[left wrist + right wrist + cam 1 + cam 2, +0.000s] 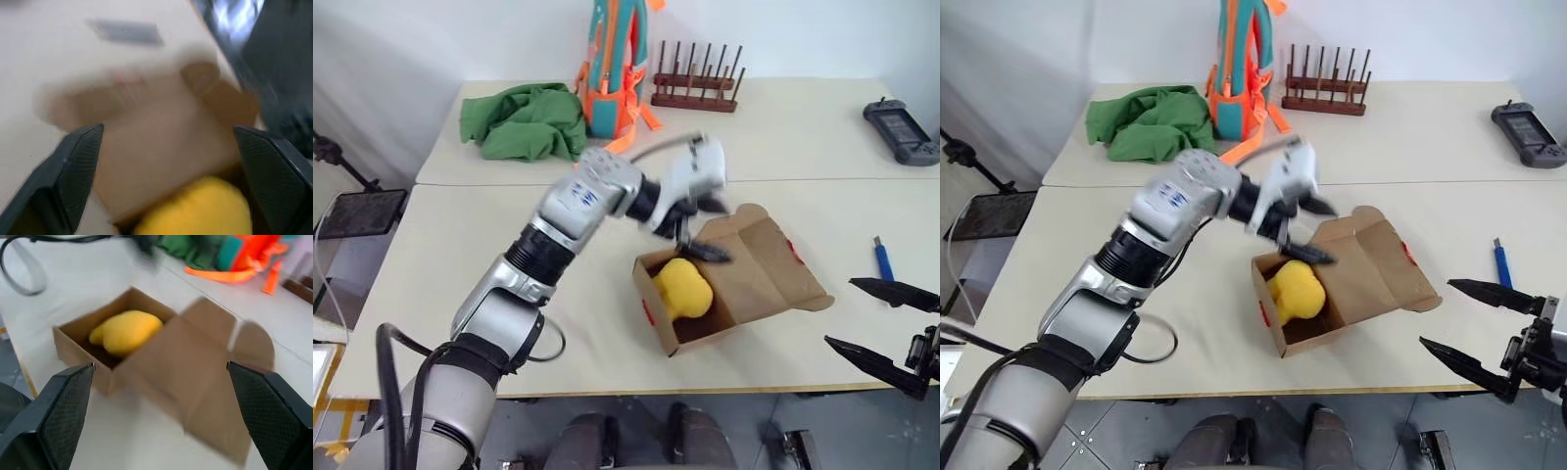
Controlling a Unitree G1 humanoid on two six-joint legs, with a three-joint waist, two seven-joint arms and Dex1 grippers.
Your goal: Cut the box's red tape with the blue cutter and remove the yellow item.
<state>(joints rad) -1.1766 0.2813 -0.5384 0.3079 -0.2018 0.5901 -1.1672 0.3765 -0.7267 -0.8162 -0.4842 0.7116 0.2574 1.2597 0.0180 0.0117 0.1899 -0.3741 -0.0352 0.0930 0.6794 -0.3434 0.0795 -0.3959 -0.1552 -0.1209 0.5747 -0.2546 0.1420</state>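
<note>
- Right gripper point(886, 323), nearest, raised above the desk point(460, 294) edge, on the lid side of the box point(729, 284); fingers wide apart, holding nothing, pointing roughly level back toward the box.
- Blue cutter point(883, 259) lies flat on the desk just beyond the right gripper, well apart from the box; looks done with.
- Box open, lid flap folded back flat; red tape point(649, 313) remnant on the front wall, another bit on the lid edge.
- Yellow item point(682, 289) sits inside the box, toward its left wall.
- Left gripper point(695, 230) just above the box's back rim, arm reaching in from the left, wrist bent down; fingers wide apart, empty, over the yellow item.
- Risk: left fingers catch the rim or a side flap going down, so the light box slides or tips.
- Risk: soft lumpy item squashes and slips from a shallow pinch, or the box lifts with it, as nothing holds the box down.
</note>
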